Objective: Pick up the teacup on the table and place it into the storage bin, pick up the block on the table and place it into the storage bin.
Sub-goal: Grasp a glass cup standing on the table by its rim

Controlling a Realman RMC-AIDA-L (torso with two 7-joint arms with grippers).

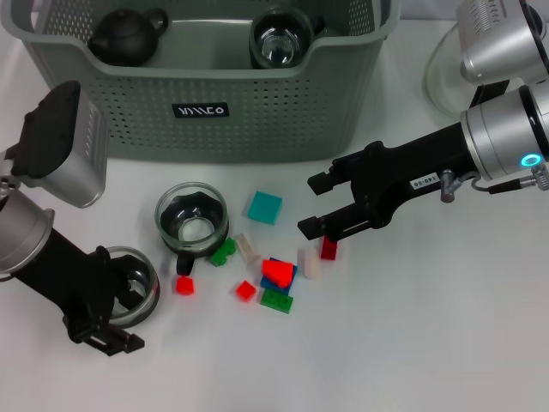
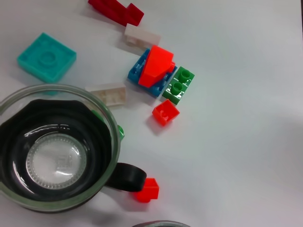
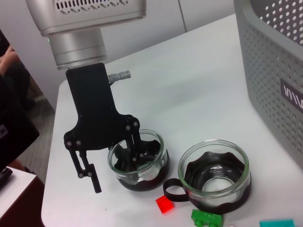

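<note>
— Status of my grippers?
— My left gripper [image 1: 116, 313] has its fingers spread over a glass teacup with black base [image 1: 133, 296] near the table's front-left edge. My right gripper [image 1: 314, 206] hangs open above the small red plastic block [image 1: 328, 249].
— And the bin?
— The grey-green perforated plastic storage bin [image 1: 257, 112] stands at the table's far edge.

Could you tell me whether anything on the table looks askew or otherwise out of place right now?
Nothing looks spilled or broken. The loose blocks lie scattered in front of the storage bin, some on their sides. Both teacups on the table stand upright, and the left hand has one finger inside the nearer cup.
</note>
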